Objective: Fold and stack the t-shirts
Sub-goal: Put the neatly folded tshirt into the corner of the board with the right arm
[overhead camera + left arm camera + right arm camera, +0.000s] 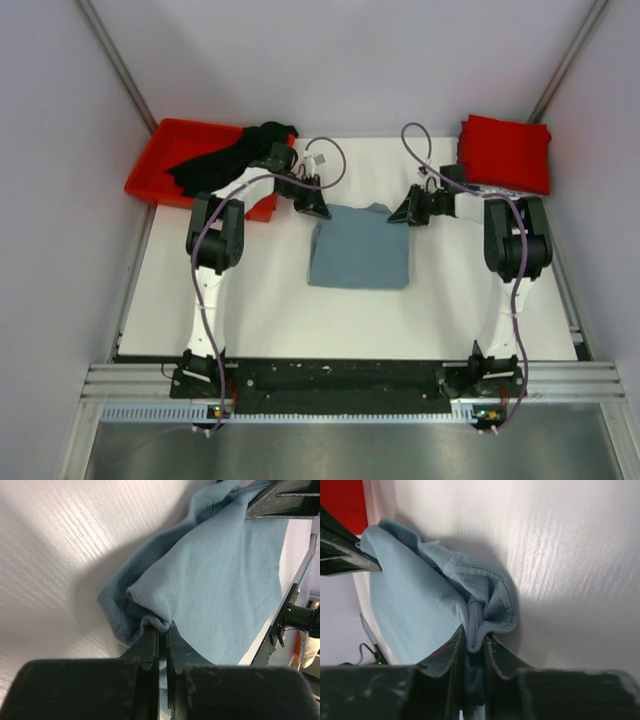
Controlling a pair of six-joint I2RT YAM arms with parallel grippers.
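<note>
grey-blue t-shirt [358, 250]: part-folded, centre of table [250, 300] | left gripper [162, 630]: clamped on its far-left corner | right gripper [474, 640]: pinching far-right hem | handling: likely light, limp, sagging; hemmed corners should hold best

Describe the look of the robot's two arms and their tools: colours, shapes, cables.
The left arm and right arm match: white lower link, black joint housings, black base, and a looping purple-grey cable. The left tool and right tool are black, each with two flat, scuffed fingers.
</note>
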